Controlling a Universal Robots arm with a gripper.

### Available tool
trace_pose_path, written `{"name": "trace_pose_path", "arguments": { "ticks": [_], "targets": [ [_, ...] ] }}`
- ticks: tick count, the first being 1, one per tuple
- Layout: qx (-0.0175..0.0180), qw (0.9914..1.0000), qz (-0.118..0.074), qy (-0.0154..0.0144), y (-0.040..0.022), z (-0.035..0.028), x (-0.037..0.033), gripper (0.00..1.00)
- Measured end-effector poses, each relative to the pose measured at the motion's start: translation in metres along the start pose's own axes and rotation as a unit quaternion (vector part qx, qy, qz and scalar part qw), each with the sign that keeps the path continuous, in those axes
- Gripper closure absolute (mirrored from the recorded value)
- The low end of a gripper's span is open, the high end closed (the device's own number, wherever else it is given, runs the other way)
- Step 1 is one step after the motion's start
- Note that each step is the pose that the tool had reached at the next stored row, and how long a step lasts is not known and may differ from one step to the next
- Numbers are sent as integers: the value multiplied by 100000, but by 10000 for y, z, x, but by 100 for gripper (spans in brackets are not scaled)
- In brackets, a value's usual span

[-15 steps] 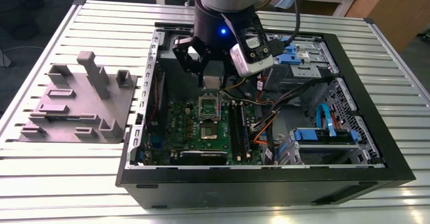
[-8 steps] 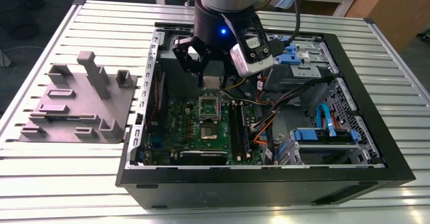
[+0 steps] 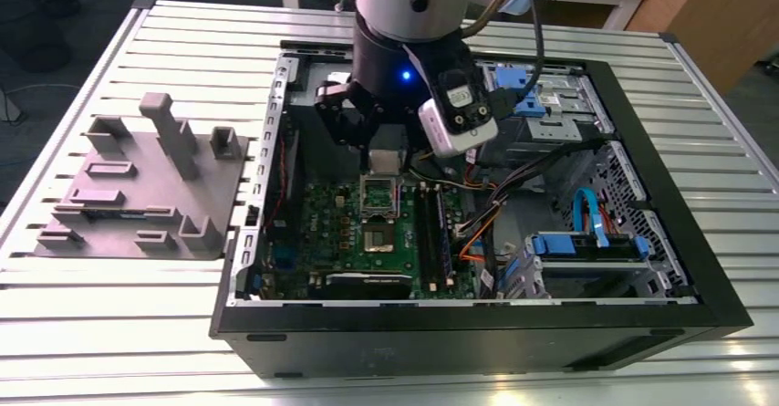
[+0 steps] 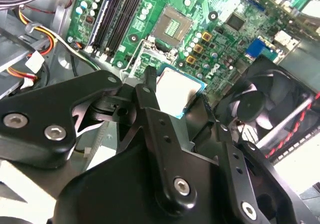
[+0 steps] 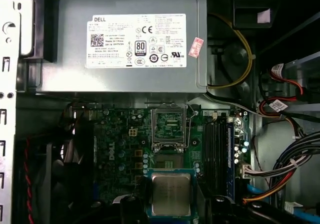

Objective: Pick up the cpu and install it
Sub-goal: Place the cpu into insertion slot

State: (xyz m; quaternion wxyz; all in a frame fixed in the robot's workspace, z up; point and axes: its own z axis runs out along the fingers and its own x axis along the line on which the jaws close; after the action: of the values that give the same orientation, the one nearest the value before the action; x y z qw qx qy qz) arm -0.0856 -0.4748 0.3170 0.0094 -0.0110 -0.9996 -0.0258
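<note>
The cpu (image 3: 385, 160) is a small square chip with a silvery metal top. My gripper (image 3: 385, 153) is shut on it and holds it in the air inside the open computer case (image 3: 681, 269). In both wrist views the cpu (image 4: 176, 90) (image 5: 171, 194) lies flat between the black fingers (image 4: 148, 87), above the green motherboard (image 5: 115, 139). The open socket (image 5: 167, 161) lies on the board just beyond the chip, with its metal load plate (image 5: 167, 125) swung up. The socket (image 4: 172, 27) holds nothing.
A grey holder block (image 3: 146, 187) with upright posts stands on the slatted table at the exterior view's left. Black memory sticks (image 5: 220, 144) run beside the socket. The power supply (image 5: 125, 44), a fan (image 4: 255, 109) and bundled cables (image 3: 535, 187) crowd the case.
</note>
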Motion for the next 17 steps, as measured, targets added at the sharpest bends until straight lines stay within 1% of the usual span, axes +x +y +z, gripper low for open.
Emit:
{"name": "trace_pose_path", "arguments": {
  "ticks": [4,17],
  "targets": [
    [12,100000,-2,5,-3,72,-35,53],
    [3,100000,-3,2,-15,308,-43,53]
  ]
}}
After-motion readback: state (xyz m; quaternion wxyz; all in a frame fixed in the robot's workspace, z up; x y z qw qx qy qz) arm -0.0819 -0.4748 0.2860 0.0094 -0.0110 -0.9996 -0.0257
